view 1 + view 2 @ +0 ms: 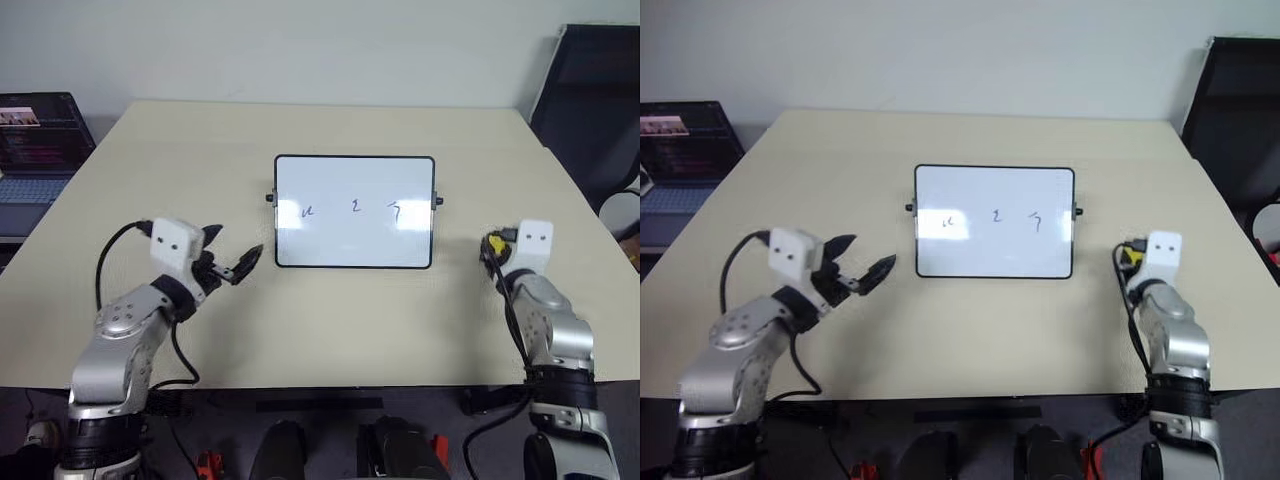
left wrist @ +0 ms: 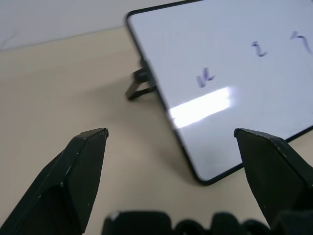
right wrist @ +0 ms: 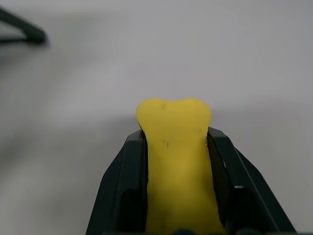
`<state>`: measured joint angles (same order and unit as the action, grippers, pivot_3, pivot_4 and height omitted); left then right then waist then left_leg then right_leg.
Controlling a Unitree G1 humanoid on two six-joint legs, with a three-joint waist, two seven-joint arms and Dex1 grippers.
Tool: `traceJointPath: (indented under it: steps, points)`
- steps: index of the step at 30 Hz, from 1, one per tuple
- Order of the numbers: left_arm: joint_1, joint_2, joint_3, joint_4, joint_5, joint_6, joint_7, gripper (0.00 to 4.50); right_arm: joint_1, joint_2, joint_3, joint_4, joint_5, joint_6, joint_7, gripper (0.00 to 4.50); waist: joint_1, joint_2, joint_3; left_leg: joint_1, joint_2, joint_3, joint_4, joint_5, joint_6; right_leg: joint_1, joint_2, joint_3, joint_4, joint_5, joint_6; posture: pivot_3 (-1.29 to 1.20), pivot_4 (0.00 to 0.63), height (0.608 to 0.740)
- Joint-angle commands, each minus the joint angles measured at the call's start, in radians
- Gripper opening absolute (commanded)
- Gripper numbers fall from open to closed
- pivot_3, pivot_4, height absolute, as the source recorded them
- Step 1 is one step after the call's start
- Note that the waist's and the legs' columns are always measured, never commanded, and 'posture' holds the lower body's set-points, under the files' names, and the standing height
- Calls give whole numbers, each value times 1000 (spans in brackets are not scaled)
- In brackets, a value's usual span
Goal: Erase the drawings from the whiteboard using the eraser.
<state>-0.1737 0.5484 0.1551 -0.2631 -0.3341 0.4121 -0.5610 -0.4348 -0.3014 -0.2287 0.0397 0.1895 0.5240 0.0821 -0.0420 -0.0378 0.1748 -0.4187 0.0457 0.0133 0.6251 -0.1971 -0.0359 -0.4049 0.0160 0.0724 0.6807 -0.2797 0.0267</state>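
The right gripper (image 3: 173, 142) clenches the small yellow eraser block (image 3: 173, 127); the left gripper (image 2: 171, 142) is spread. Squeezed foam could slip while wiping the glossy black-framed whiteboard (image 1: 354, 180)

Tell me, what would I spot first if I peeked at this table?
Probably the whiteboard in the middle of the tan table, with three little drawings in a row across it. Next, the bright yellow eraser, squeezed between the fingers of the right gripper to the right of the board. On the other side, the left gripper hangs open, pointing toward the board.
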Motion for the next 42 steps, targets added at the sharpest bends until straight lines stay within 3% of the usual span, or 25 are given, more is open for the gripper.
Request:
traceJointPath:
  steps: [1, 10, 18, 25, 33, 42]
  points:
    - [-64, -42, -120, -19, 54, -43, -4, 4500, -62, 28, 66, -43, -20, -96, 27, 1200, 0, 0, 0, 0, 0, 0, 0, 0, 0, 0, 0, 0, 0, 0, 0, 0, 150, 740]
    - [-192, -154, -301, 150, 176, -142, -8, 4500, -165, 131, 153, 34, -48, -192, 31, 1200, 2, 0, 0, -2, 0, -2, 0, 0, 0, 0, 0, -1, 0, 1, -1, 0, 150, 740]
    - [-264, -181, -297, 270, 205, -217, -31, 4500, -283, 209, 196, 199, -78, -287, 31, 1200, -3, 0, 0, -2, 0, -2, 0, 0, 0, -1, 1, -1, 0, 2, -3, 0, 150, 740]
    - [-276, -168, -284, 296, 217, -246, -32, 4500, -312, 200, 228, 300, -138, -269, 8, 1200, -3, 0, 0, -3, 0, -3, 0, 0, 0, -1, 0, -2, 0, 3, -5, 0, 150, 740]
    - [-250, -165, -279, 240, 217, -224, -29, 4500, -235, 169, 294, 252, -232, -126, -9, 1200, -2, -1, -1, -2, 0, -3, 2, 0, 0, 0, 0, -2, 1, 4, -5, 0, 150, 740]
    - [-242, -145, -256, 232, 216, -215, -36, 4500, 27, 143, 341, -30, -259, 44, 40, 1200, -3, -2, -3, 0, 1, -3, 3, 1, 1, 2, 0, -1, 1, 2, 1, 0, 150, 740]
